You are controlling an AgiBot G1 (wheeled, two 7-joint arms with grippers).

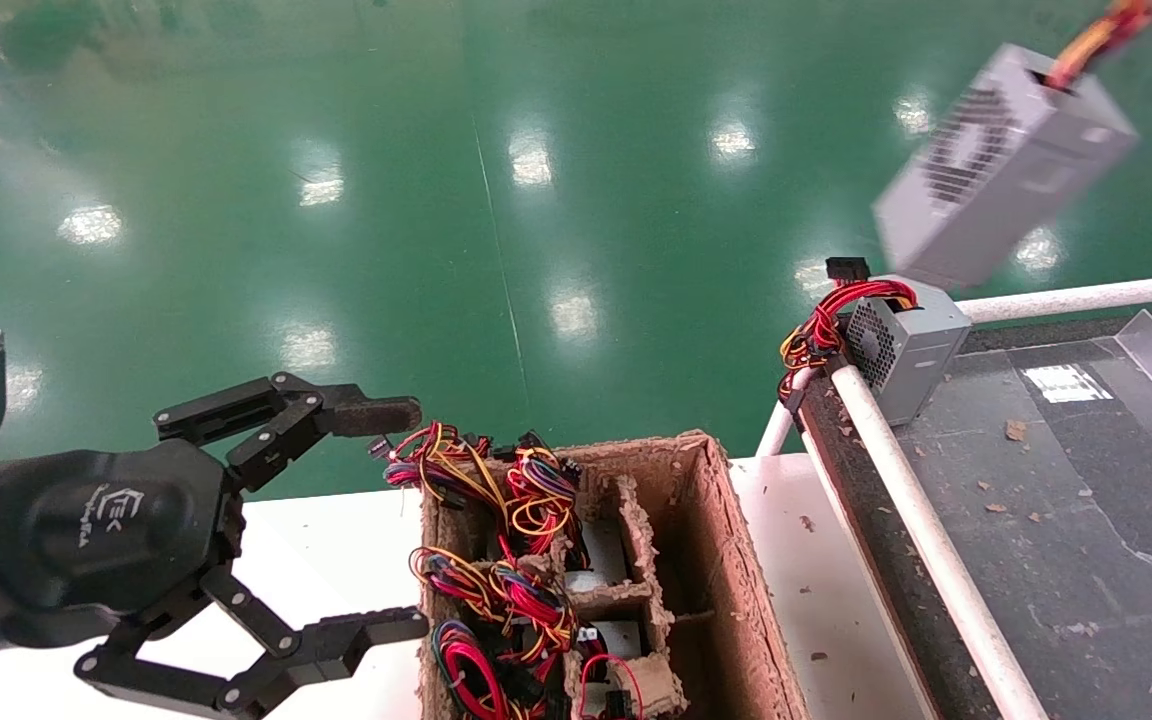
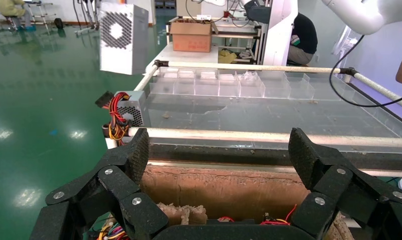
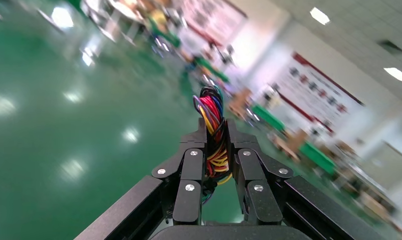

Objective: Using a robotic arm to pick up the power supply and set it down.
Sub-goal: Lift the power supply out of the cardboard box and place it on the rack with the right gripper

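Right wrist view: right gripper clamps the power supply's wires, lifted far right; setting down remains. Left gripper idles open.

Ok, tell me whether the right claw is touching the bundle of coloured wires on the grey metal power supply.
Touching. The right wrist view shows the right claw shut on the wire bundle, its fingers pressed against both sides.
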